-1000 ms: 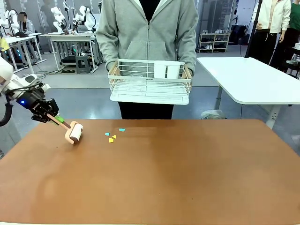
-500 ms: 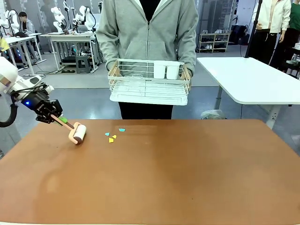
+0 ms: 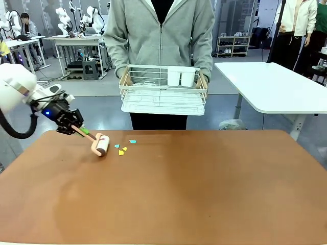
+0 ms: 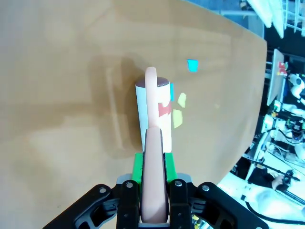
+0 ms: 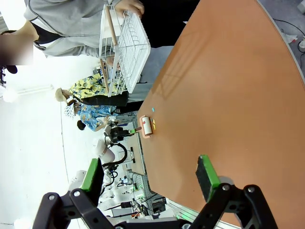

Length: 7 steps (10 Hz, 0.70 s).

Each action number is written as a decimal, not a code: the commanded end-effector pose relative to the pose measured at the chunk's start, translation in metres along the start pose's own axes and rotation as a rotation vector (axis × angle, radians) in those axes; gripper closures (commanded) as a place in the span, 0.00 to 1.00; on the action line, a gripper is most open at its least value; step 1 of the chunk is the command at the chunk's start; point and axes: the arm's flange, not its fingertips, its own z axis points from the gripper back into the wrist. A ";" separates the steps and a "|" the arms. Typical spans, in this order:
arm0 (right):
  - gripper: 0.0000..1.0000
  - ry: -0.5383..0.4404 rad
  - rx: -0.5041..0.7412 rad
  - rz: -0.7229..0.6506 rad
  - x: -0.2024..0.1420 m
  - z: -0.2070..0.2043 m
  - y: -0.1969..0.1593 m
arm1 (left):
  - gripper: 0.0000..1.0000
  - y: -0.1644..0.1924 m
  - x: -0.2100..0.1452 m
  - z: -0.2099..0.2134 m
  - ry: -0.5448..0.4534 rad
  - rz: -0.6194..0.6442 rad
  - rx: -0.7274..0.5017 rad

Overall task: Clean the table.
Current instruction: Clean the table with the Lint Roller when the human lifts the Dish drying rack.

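On the reddish-brown table [image 3: 179, 189], my left gripper [image 3: 76, 128] is shut on the pink handle of a lint roller [image 3: 100, 144]. The white roll rests on the table at the far left. Small yellow and cyan paper scraps [image 3: 122, 149] lie just right of the roll. In the left wrist view the roller [image 4: 153, 109] points away from my gripper [image 4: 153, 200], with yellow scraps [image 4: 178, 107] beside the roll and a red bit on it. My right gripper [image 5: 150, 179] hangs open high above the table [image 5: 228, 105], holding nothing.
A person at the far edge holds a white wire basket [image 3: 163, 89] with two white cups above the table. A white-topped table [image 3: 276, 87] stands at the back right.
My left arm has pushed the roller rightward across the table, from well left of the scraps to right beside them. The person's basket has barely shifted.
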 end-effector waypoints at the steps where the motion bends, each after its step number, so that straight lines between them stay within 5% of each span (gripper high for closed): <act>1: 0.00 -0.004 0.002 0.000 0.000 0.002 0.003 | 1.00 -0.008 0.010 -0.042 0.097 0.004 -0.018; 7: 0.00 -0.004 0.002 0.000 0.000 0.002 0.003 | 1.00 -0.099 0.035 -0.129 0.161 -0.034 -0.056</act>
